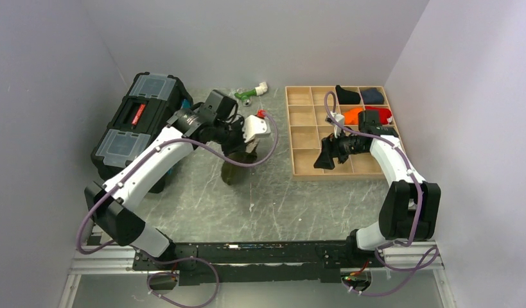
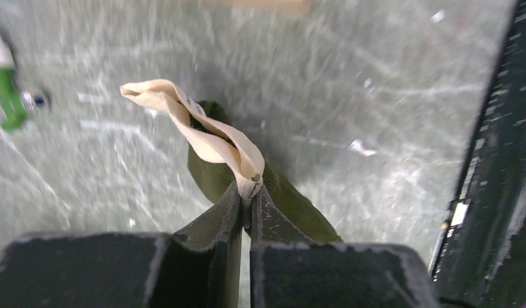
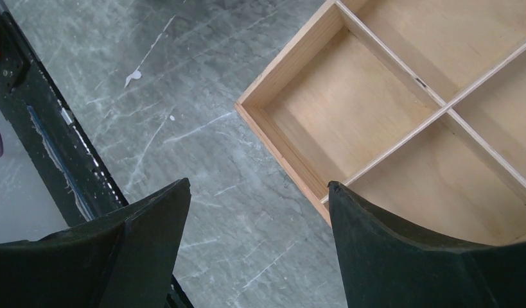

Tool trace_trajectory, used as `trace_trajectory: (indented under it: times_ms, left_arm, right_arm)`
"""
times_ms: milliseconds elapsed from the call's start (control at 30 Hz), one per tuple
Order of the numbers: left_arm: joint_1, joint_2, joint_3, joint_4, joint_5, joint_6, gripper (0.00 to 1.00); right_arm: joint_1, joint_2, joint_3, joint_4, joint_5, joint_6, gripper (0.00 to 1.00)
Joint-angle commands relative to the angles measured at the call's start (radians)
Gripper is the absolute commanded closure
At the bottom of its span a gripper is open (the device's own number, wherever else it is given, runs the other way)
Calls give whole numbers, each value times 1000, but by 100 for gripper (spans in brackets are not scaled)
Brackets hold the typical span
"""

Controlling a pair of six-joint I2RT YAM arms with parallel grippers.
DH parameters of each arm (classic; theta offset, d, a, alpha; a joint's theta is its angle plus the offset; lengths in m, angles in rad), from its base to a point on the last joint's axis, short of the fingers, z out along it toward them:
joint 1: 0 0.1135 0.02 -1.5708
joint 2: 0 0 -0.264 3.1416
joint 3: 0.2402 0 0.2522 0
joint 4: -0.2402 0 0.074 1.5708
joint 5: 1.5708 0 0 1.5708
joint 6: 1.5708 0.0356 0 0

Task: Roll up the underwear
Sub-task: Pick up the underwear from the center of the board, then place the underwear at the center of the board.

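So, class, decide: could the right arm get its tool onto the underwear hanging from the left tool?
Probably yes. The right tool hangs open over the tray at its near-left corner, and only bare table lies between it and the underwear, pinched by its waistband in the shut left tool.

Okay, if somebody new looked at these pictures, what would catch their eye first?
First, the olive-green underwear dangling mid-table from the left gripper, which is shut on its cream waistband. Next, the right gripper, open and empty over the near left corner of the wooden tray. A big black toolbox sits at the far left.
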Motion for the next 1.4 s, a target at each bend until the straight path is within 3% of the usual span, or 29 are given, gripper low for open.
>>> trace_trajectory:
  times_ms: [0, 100, 200, 333, 533, 600, 733, 833, 900, 1000, 1133, 1367]
  left_arm:
    - [-100, -21, 187, -143, 105, -41, 100]
    - [-121, -43, 282, -168, 164, -88, 100]
    - [-120, -97, 284, -111, 148, -138, 100]
    - [-86, -182, 134, 14, 62, -187, 100]
    - [120, -114, -55, 89, 61, -279, 98]
    - [186, -30, -108, 130, 4, -315, 87]
    - [291, 233, -92, 211, -207, -365, 50]
    - [359, 416, 28, 207, -385, -393, 44]
    - [407, 458, 82, 202, -408, -417, 39]
    - [448, 412, 63, 234, -355, -433, 27]
    - [451, 249, -37, 260, -191, -411, 23]
    - [463, -92, -277, 261, -2, -282, 22]
  right_arm:
    - [2, 13, 37, -6, -50, -29, 19]
    - [1, 21, 42, -10, -52, -32, 19]
    - [2, 27, 44, -13, -52, -35, 19]
    - [2, 30, 45, -23, -52, -44, 18]
    - [1, 39, 46, -32, -50, -51, 18]
    - [2, 43, 47, -34, -50, -51, 18]
    - [1, 55, 54, -38, -55, -48, 17]
    - [2, 55, 53, -43, -59, -49, 16]
    - [3, 54, 47, -40, -61, -46, 15]
    - [13, 69, 55, -49, -69, -50, 15]
    - [64, 99, 86, -86, -128, -81, 15]
    - [365, 154, 144, -85, -107, -150, 18]
